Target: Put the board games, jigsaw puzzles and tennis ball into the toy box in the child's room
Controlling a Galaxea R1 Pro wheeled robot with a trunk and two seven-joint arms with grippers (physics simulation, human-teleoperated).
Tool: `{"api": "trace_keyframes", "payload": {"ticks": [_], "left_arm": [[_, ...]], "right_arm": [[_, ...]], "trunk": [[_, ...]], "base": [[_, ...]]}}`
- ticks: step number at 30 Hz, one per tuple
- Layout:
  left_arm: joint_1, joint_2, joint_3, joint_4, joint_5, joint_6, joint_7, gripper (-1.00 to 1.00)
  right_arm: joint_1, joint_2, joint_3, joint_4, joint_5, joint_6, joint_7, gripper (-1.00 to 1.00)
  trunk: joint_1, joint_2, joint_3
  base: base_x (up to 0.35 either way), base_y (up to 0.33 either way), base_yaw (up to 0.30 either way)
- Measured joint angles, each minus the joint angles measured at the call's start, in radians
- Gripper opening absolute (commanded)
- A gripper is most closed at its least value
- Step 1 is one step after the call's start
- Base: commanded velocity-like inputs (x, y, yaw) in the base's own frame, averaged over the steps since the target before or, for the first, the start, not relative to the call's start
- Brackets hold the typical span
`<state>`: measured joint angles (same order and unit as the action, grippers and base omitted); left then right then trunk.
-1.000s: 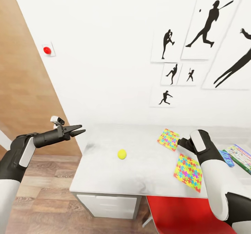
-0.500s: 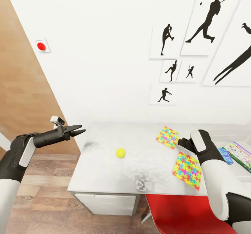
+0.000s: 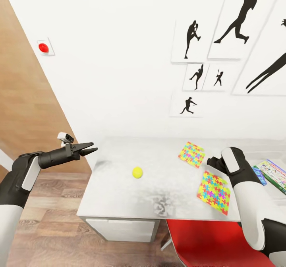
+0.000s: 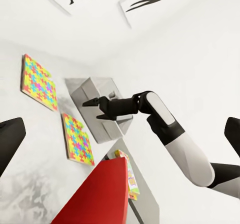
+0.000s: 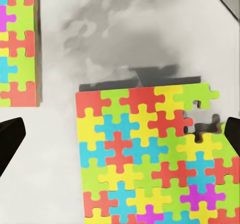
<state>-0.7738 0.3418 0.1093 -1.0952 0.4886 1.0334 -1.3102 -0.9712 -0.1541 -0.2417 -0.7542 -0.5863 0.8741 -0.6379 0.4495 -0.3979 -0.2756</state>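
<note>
**Head view check: poised over the puzzles, nothing grasped**

Seen at lower right of the frame: right gripper (image 3: 212, 163) held out over the table (image 3: 119, 195), between the two jigsaw puzzles (image 3: 192, 154) (image 3: 214, 192). Probably placed there to line up a pick on one of them. Confirmed in the right wrist view: looking straight down on a puzzle (image 5: 150, 154), fingers spread wide at either edge of the picture, clasping nothing (shadow falling on that board's edge). Cannot tell which of the two boards that is.

At middle left: left gripper (image 3: 92, 147) parked off the table's end, above the floor, fingers parted and empty. Likely kept clear while the right arm works.

Lying flat on the pale mottled top: both puzzles, thin boards of interlocking yellow, blue, red, green and purple pieces, one with a gap near a corner. Resting alone at centre, well apart from them: tennis ball (image 3: 137, 172), small and yellow-green. At the right edge: two board games (image 3: 274, 173) (image 3: 260, 175), one colourful, one blue. In the left wrist view, behind the right arm: a grey bin, judged to be the toy box (image 4: 82, 90). Nothing visibly inside it.
</note>
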Motion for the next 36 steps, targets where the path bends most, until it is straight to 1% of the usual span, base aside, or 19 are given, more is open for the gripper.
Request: {"api": "trace_keyframes", "payload": {"ticks": [6,14,19,27,36], "left_arm": [[0.000,0.000,0.001,0.000,0.000,0.000,0.000,1.00],[0.000,0.000,0.001,-0.001,0.000,0.000,0.001,1.00],[0.000,0.000,0.003,-0.001,0.000,0.000,0.001,1.00],[-0.002,0.001,0.007,-0.002,0.001,0.001,-0.001,1.00],[-0.018,0.001,0.009,-0.009,0.005,0.004,-0.005,1.00]], "right_arm": [[-0.003,-0.002,0.001,0.000,0.002,-0.001,0.000,1.00],[-0.031,-0.005,0.003,0.000,0.003,-0.002,0.000,1.00],[-0.036,-0.005,0.005,-0.001,0.004,-0.004,0.000,1.00],[-0.038,-0.011,0.007,-0.001,0.005,-0.043,0.000,1.00],[-0.039,-0.020,0.007,-0.003,0.054,-0.050,0.000,1.00]], "trunk": [[0.000,0.000,-0.010],[0.000,0.000,-0.023],[0.000,0.000,-0.031],[0.000,0.000,-0.045],[0.000,0.000,-0.060]], "base": [[0.000,0.000,0.000],[0.000,0.000,0.000],[0.000,0.000,0.000],[0.050,0.000,0.000],[0.075,0.000,0.000]]}}
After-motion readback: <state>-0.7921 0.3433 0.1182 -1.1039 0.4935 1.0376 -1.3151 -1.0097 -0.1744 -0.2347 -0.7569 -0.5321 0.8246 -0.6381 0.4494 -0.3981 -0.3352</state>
